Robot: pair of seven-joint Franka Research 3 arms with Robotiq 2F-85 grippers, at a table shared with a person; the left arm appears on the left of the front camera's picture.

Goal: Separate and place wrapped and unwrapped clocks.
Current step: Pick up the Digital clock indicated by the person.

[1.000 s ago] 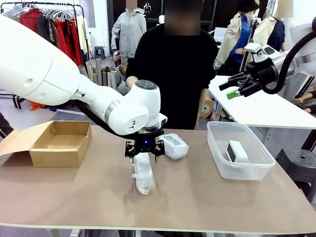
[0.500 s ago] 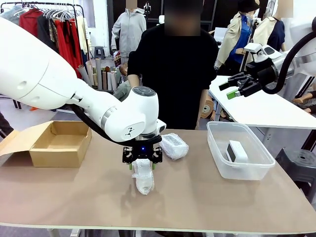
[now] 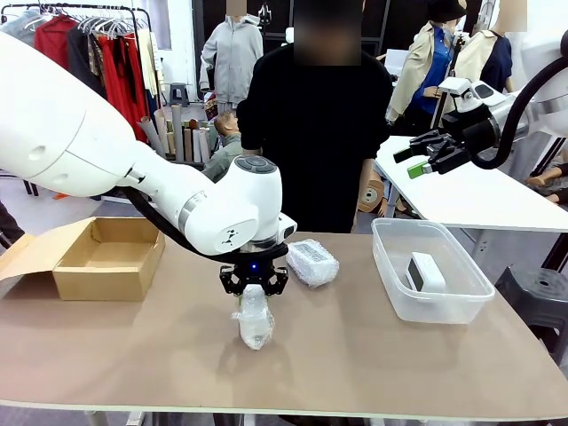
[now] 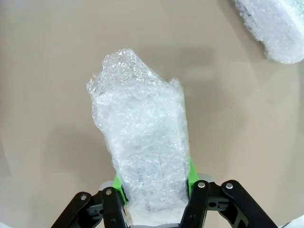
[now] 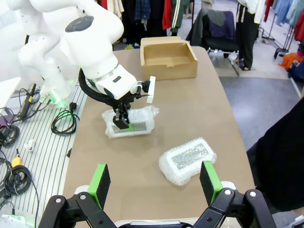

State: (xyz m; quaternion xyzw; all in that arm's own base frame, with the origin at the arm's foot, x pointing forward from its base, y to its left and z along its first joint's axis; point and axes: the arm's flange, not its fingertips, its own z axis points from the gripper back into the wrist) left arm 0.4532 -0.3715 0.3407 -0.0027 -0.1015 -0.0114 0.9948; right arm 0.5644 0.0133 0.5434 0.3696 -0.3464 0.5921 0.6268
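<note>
The long wrapped clock (image 3: 255, 324) lies mid-table in crinkly bubble film. My left gripper (image 3: 253, 288) stands over its far end, shut on it. In the left wrist view the green pads press both sides of the long wrapped clock (image 4: 142, 142), held by the left gripper (image 4: 154, 179). The squat wrapped clock (image 3: 311, 262) lies just behind and to the right on the table. The unwrapped clock (image 3: 426, 271), a smooth white block, sits inside the clear bin (image 3: 388, 271). My right gripper (image 3: 417, 160) hangs open, high at the right; the right gripper (image 5: 154, 180) looks down on both wrapped clocks (image 5: 130, 122) (image 5: 187, 159).
An open cardboard box (image 3: 111, 257) stands at the table's left. A person (image 3: 311, 133) in black stands at the far edge. A white table sits behind the bin at the right.
My left gripper has sunk a little and closed on the long wrapped clock, which was between open fingers before. The right arm has not moved.
</note>
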